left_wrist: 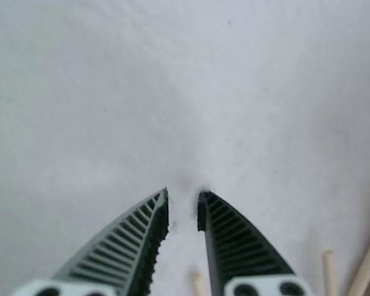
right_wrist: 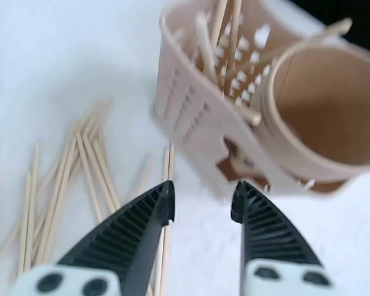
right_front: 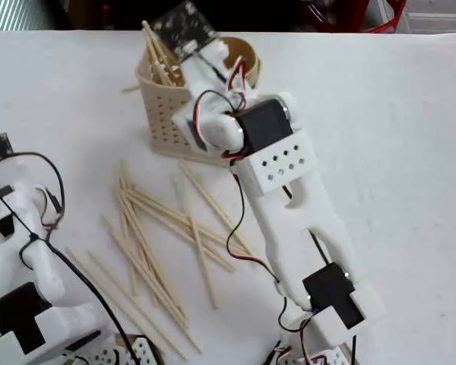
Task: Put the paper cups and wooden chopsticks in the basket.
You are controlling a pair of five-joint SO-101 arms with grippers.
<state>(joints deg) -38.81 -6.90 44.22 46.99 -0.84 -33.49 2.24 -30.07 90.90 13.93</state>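
basket point(right_front: 167, 114): beige plastic, perforated walls, sits at the far middle of the white table point(right_front: 395, 114)

paper cups point(right_front: 250, 59): nested in a stack, already in the basket at its right end, tan outside, brown inside, open end up

chopsticks point(right_front: 156, 53) in the basket's left end: a bundle of thin pale wooden sticks, leaning, tips poking above the rim

loose chopsticks point(right_front: 159, 236): same pale sticks, scattered and crossing each other on the table just in front of the basket, spreading toward the near edge between the two arms

right arm point(right_front: 296, 213): stretched from the near edge up to the basket, wrist over it. right gripper point(right_wrist: 201, 200): jaws spread, nothing between them, tips above the table just beside the basket's wall, loose sticks close by

left arm point(right_front: 23, 304): folded back at the near left corner. left gripper point(left_wrist: 182, 203): jaws parted by a narrow gap, gripping nothing, over bare table, a few stick ends near it
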